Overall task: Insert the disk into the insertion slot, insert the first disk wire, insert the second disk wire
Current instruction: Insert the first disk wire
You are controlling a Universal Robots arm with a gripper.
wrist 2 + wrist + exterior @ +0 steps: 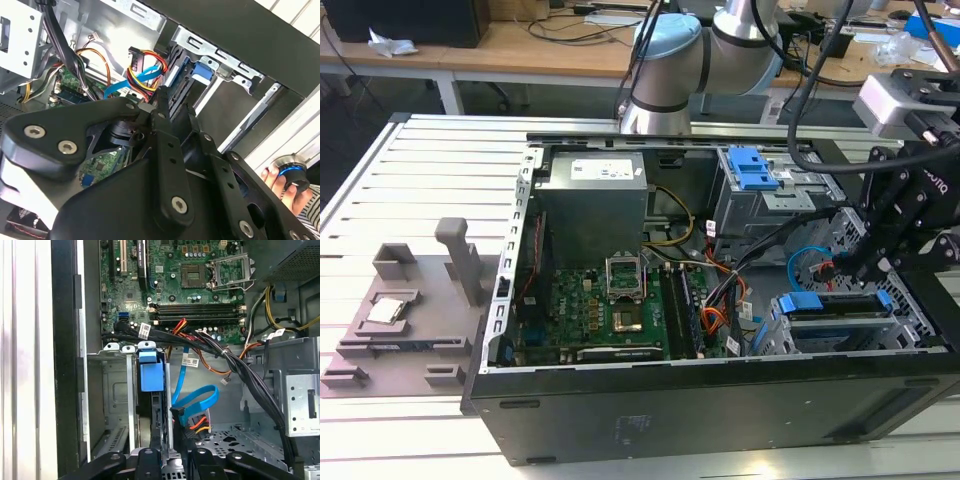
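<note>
Exterior view: stationed off the arm, raised and tilted down at middle range, taking in the whole open black computer case (pixel 720 410) on the slatted aluminium table (pixel 430 170), with the grey robot arm (pixel 670 60) in the upper right of the frame. First wrist view: close, sighting past the black gripper (pixel 172 460) into the case interior, facing the green motherboard (pixel 195 295); second wrist view: closer still, oblique, set behind the gripper (pixel 161 95). Shared ground: the motherboard (pixel 590 320) (pixel 70 92) and case interior, common to all three.

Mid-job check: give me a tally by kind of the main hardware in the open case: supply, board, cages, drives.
Power supply: 1
Motherboard: 1
Tall drive cage with blue latch: 1
Insertion slot: 1
Disk in blue carrier: 1
Total: 5
</note>
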